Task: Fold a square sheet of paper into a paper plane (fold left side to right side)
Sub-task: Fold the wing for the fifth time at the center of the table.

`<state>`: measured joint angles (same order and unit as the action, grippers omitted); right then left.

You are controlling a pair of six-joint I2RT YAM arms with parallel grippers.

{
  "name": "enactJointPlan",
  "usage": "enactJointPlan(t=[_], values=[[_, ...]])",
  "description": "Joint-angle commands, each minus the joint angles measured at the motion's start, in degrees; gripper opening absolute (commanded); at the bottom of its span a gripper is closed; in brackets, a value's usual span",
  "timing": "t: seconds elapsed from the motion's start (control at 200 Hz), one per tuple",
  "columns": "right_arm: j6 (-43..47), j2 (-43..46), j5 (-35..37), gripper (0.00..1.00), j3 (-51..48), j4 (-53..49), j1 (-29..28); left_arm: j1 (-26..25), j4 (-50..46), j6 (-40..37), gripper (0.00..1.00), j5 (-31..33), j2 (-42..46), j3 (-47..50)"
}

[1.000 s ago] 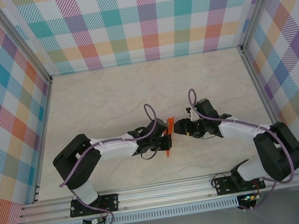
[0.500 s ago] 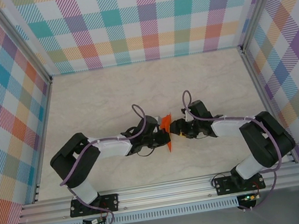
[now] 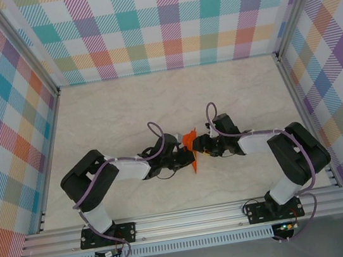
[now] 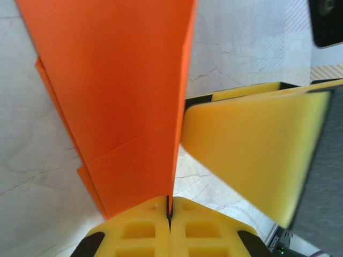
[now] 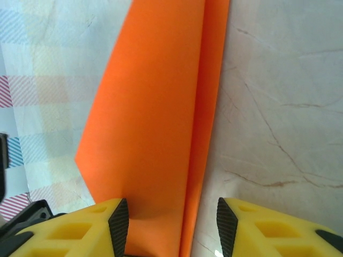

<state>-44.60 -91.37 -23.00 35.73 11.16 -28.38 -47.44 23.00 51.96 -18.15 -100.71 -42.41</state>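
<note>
at table (image 3: 124, 109) centre | left hand (image 4: 169, 215) clamps paper plane (image 4: 128, 107) | right hand (image 5: 171, 222) spread open

Paper (image 3: 190, 145): bright orange, plain, no print.
Desk (image 3: 154, 99): cream marble, thin brown veins.
Walls (image 3: 169, 20): plaid of teal, pink, orange, purple, yellow on white.
Left tool (image 4: 169, 217), right tool (image 5: 169, 225): yellow pads, black edges.
Left arm (image 3: 126, 168), right arm (image 3: 259, 141): white shells, black joints.
Cables (image 3: 156, 130): purple.
Near rail (image 3: 184, 219): silver.
</note>
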Motion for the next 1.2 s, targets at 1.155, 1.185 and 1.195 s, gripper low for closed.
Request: enactJointPlan(t=[1.155,1.185,1.195], values=[[-1.1,-9.7,3.4,0.39,7.0,-7.5,-0.5,2.2,2.9,1.1,0.28,-1.0,3.0,3.5],[-1.0,-9.7,3.3,0.39,7.0,-7.5,-0.4,2.3,2.7,1.1,0.3,-1.0,3.7,3.7],[-1.0,-9.7,3.3,0.39,7.0,-7.5,-0.4,2.3,2.7,1.1,0.31,-1.1,3.9,3.8]])
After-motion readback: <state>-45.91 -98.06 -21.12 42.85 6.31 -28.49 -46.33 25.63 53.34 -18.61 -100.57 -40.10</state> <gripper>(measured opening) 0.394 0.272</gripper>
